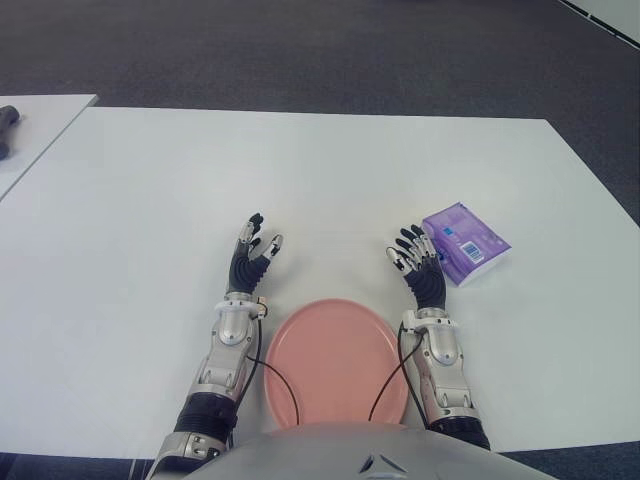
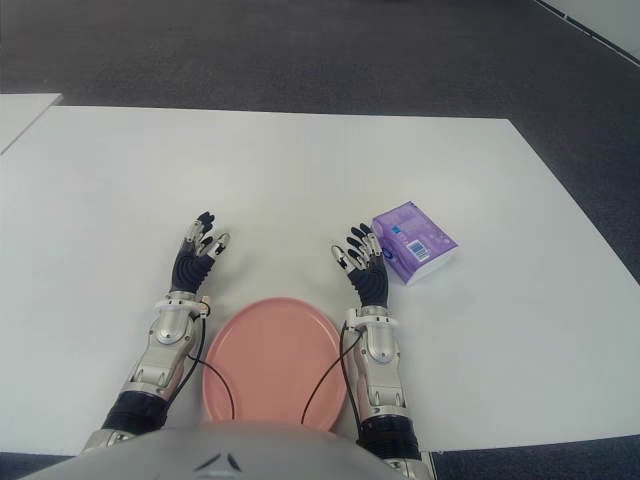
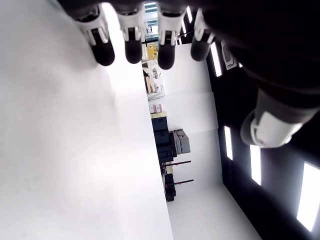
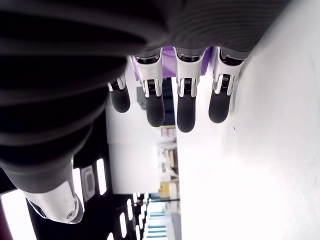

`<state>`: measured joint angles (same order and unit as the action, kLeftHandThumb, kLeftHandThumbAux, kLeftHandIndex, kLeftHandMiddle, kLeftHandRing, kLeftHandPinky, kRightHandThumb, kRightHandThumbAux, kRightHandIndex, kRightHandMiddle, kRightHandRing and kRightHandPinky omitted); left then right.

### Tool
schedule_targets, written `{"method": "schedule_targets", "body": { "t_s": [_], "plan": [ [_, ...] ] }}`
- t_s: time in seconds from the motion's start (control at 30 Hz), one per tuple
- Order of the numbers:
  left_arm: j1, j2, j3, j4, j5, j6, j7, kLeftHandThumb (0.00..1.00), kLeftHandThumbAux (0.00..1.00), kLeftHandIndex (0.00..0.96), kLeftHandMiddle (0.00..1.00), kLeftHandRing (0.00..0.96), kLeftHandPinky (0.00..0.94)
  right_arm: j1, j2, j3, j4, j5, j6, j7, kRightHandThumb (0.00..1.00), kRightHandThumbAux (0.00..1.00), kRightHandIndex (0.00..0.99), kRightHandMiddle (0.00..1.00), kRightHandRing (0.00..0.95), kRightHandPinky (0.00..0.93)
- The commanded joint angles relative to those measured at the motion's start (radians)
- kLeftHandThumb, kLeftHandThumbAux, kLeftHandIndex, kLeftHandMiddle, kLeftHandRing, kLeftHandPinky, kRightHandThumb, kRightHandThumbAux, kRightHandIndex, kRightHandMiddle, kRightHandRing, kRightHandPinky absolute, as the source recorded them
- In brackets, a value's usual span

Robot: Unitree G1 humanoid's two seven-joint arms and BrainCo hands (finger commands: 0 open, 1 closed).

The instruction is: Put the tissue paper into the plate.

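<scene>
A purple tissue pack (image 1: 466, 243) lies flat on the white table (image 1: 320, 170), right of centre. My right hand (image 1: 414, 256) is open just left of the pack, fingers spread and pointing forward, holding nothing; its fingertips (image 4: 184, 120) show in front of a sliver of purple in the right wrist view. A round pink plate (image 1: 337, 362) sits at the near edge between my two forearms, with nothing on it. My left hand (image 1: 254, 246) is open beyond the plate's left side, holding nothing.
A second white table (image 1: 35, 125) stands at the far left with a dark object (image 1: 8, 120) on it. Dark carpet (image 1: 320, 50) lies beyond the table's far edge.
</scene>
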<state>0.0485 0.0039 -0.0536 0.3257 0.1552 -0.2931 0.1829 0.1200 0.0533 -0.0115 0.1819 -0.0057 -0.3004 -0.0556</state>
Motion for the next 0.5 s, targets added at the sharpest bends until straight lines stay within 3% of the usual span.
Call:
{"method": "schedule_targets", "body": {
  "t_s": [0.03,0.5],
  "plan": [
    [0.014,-0.003,-0.003,0.022,-0.005,0.032,-0.017,0.216,0.538,0.083,0.099,0.080,0.103,0.005,0.002,0.004,0.008,-0.005,0.007,0.000,0.482,0.679,0.103,0.185,0.195,0.222],
    [0.017,0.000,-0.009,0.019,0.008,0.032,-0.011,0.213,0.545,0.074,0.097,0.081,0.104,0.002,-0.004,0.004,0.012,-0.010,0.011,0.001,0.471,0.676,0.108,0.191,0.202,0.227]
  ]
}}
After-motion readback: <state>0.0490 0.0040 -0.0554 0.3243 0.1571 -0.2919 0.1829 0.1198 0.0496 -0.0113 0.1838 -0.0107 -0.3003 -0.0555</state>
